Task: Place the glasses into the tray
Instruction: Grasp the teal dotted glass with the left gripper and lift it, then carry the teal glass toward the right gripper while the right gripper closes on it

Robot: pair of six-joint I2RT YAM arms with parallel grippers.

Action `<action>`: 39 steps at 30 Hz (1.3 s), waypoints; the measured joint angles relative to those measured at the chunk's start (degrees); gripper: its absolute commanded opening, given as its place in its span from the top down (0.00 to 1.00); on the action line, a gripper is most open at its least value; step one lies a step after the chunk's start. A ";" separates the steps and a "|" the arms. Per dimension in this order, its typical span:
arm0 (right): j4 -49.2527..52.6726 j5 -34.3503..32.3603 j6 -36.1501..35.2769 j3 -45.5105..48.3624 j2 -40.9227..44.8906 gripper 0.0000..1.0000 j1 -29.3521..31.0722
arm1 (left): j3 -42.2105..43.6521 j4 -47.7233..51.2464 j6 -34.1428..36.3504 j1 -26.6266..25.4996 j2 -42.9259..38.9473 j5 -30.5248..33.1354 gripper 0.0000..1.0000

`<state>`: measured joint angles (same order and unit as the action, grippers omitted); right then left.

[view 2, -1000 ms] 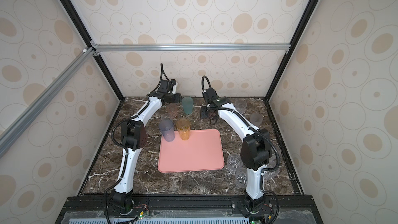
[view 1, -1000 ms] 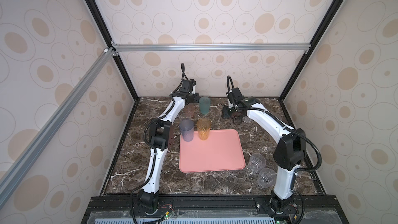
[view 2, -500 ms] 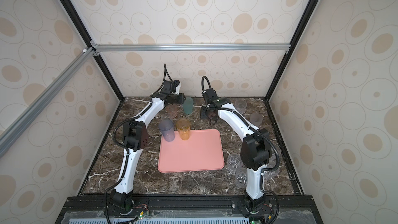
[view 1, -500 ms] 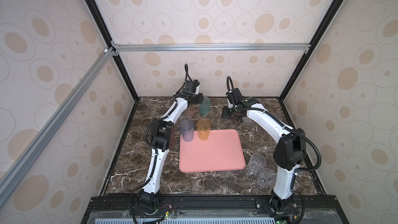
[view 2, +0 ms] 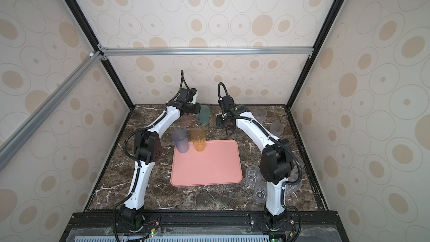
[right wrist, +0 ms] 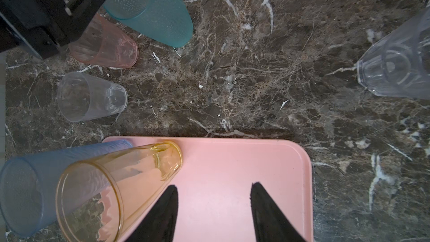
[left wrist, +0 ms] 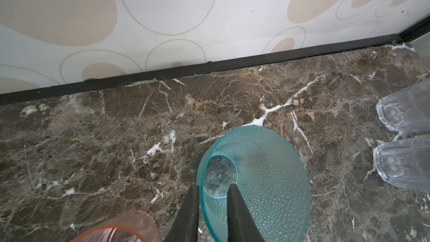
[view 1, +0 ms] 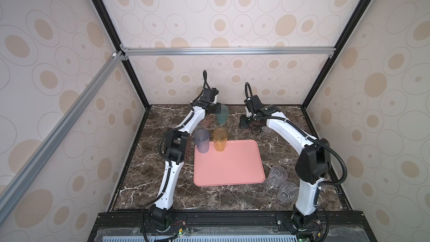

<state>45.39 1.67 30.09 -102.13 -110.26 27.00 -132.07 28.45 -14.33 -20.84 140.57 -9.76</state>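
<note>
Left wrist view: left gripper point(left wrist: 213, 186) straddles the rim of the tall translucent teal tumbler point(left wrist: 267, 178), jaws narrowly apart, not clamped. Uneven closing could tip it onto the short pink tumbler point(left wrist: 116, 233) beside the outer finger point(left wrist: 186, 217). Flat salmon-pink tray point(view 1: 232, 166) lies well behind.

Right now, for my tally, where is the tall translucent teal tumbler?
In both top views the teal tumbler stands at the table's mid-back, right of a short pink tumbler, with the left gripper straddling its rim.
</note>
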 measured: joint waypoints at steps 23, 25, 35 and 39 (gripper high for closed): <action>-0.57 -0.26 0.52 0.68 0.02 0.47 0.02 | 0.50 1.09 1.01 -2.19 0.09 -0.07 1.00; -0.24 -0.92 0.50 0.31 0.24 0.47 0.04 | 1.81 1.22 0.61 -3.45 -1.36 0.94 1.00; 2.73 -12.66 -2.40 -2.21 10.03 0.46 4.52 | 21.92 -4.37 -5.05 -13.25 -22.38 5.79 1.00; 3.48 -17.07 -3.89 -3.48 12.61 0.47 7.13 | 27.34 -7.58 -8.24 -15.32 -28.59 8.04 1.00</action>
<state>48.86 -15.40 26.20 -105.60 -97.65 34.13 -104.73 20.86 -22.57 -36.16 111.98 -1.72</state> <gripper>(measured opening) 0.538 0.053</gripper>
